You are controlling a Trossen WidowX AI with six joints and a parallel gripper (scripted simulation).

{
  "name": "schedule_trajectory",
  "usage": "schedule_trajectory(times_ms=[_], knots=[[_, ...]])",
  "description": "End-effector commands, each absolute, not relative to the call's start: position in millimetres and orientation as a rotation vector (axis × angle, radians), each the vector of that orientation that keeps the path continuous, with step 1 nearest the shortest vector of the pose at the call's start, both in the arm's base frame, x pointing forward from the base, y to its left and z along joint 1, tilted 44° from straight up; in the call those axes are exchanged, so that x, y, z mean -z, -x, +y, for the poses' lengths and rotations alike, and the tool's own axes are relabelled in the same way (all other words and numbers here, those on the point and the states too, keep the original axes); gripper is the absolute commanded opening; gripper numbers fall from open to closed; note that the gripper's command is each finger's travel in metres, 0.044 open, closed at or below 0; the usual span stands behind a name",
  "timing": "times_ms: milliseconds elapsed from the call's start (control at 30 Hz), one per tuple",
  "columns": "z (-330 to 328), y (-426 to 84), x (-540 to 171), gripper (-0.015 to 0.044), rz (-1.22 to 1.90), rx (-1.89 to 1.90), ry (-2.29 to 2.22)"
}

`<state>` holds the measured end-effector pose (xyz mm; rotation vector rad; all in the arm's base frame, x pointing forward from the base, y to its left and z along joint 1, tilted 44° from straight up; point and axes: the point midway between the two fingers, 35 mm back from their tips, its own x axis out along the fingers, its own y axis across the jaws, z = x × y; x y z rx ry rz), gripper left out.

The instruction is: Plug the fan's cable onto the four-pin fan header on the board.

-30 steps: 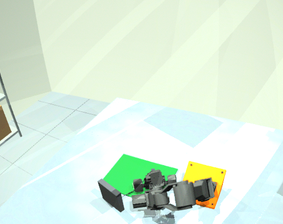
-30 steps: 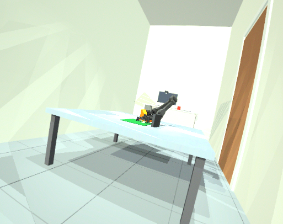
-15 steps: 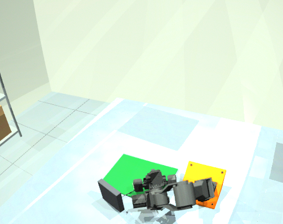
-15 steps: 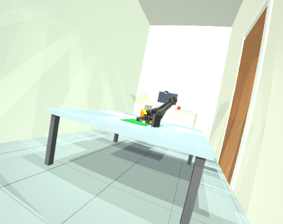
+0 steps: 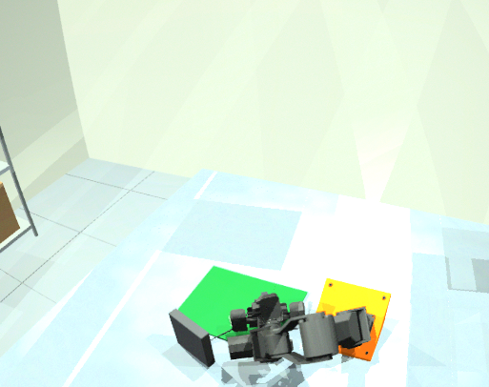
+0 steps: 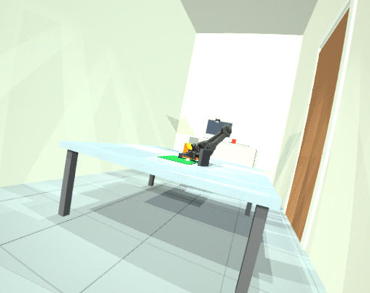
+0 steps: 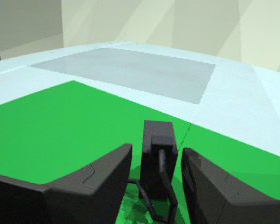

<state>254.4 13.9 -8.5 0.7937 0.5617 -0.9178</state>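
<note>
While plug stands between fingers, tool (image 5: pixel 269 297) (image 7: pixel 156 152) straddles it.

1 grn board (image 5: pixel 201 300) (image 6: pixel 174 159) (image 7: pixel 81 130); 1 orange plate (image 5: pixel 354 295) (image 6: pixel 187 147); approx 2 boxes (image 5: pixel 1 216)

Dark grey arm (image 5: pixel 318 336) (image 6: pixel 216 140) of chunky rounded segments, with matching dark, tapered, angular jaws.

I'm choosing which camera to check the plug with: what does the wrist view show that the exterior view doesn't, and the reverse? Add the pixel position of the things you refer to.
Only wrist: the upright black block-shaped plug (image 7: pixel 159 135), with a thin dark cable (image 7: pixel 164 167), between the parted fingers of the dark grey pincer (image 7: pixel 156 152), a gap on each side.

Only exterior: the brown wooden door (image 6: pixel 319 119) and dark rectangular table legs (image 6: pixel 68 184).

Both: the flat green board (image 6: pixel 174 159) (image 7: pixel 91 130) on the pale blue tabletop (image 6: pixel 109 153) (image 7: pixel 236 95).
</note>
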Motion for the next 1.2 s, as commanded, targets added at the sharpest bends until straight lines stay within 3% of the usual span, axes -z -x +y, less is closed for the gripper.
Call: schedule_trajectory(times_ms=[0,1167], knots=[[14,-254,9,0.0140,0.562,0.918,-0.794],[31,-223,-65,0.0140,0.566,0.918,-0.798]])
